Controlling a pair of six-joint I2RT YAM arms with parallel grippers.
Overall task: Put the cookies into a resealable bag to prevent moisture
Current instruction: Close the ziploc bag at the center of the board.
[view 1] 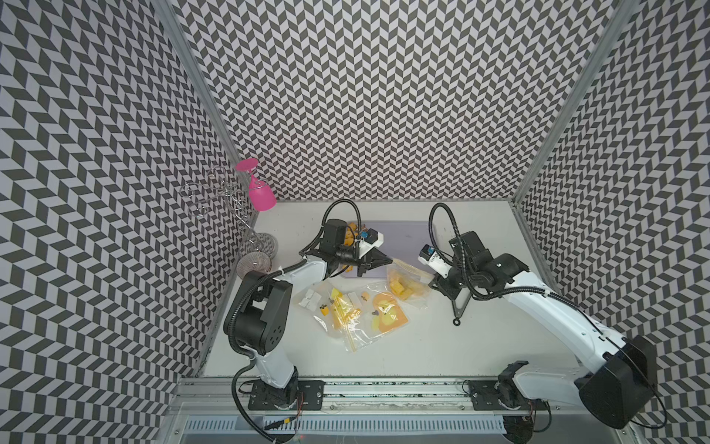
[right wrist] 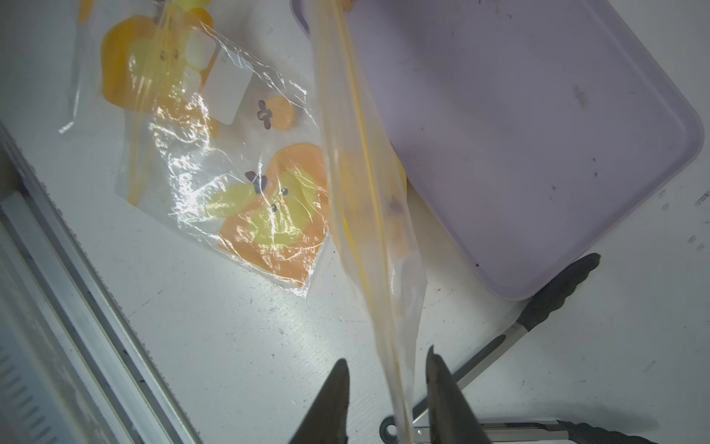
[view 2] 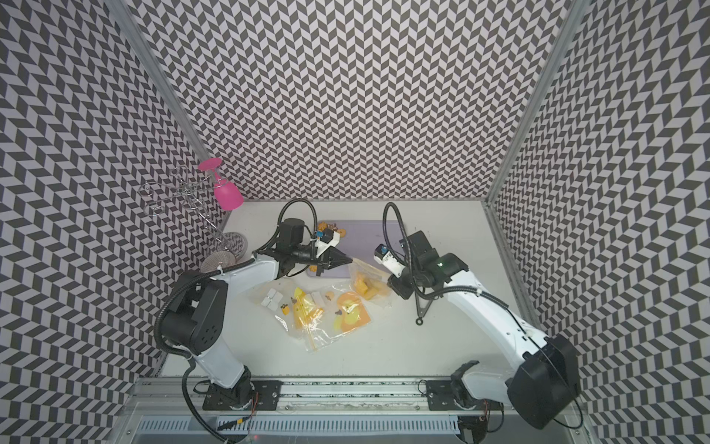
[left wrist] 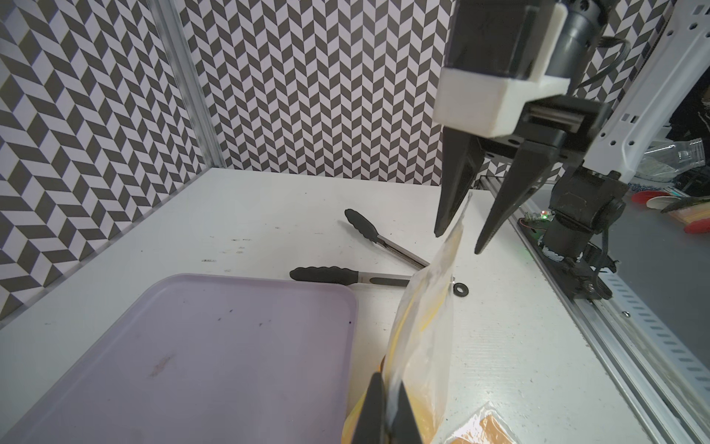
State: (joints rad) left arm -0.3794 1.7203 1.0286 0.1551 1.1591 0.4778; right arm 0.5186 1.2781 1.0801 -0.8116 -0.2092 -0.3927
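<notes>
Top views: white table (view 1: 384,353) inside chevron-patterned walls (view 1: 384,96); left gripper (view 1: 387,261) tight on bag (view 1: 407,286), right gripper (left wrist: 459,241) ajar.

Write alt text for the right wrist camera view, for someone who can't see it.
A clear zip bag with a yellow seal strip stretches away from between the open fingers of the right gripper. Beneath it lie a lilac tray, black-tipped metal tongs and flat printed bags on a white table.

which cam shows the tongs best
Left wrist: the tongs lie spread, both black tips clear. Right wrist cuts them off at the edge; both top views show only the ring end.
</notes>
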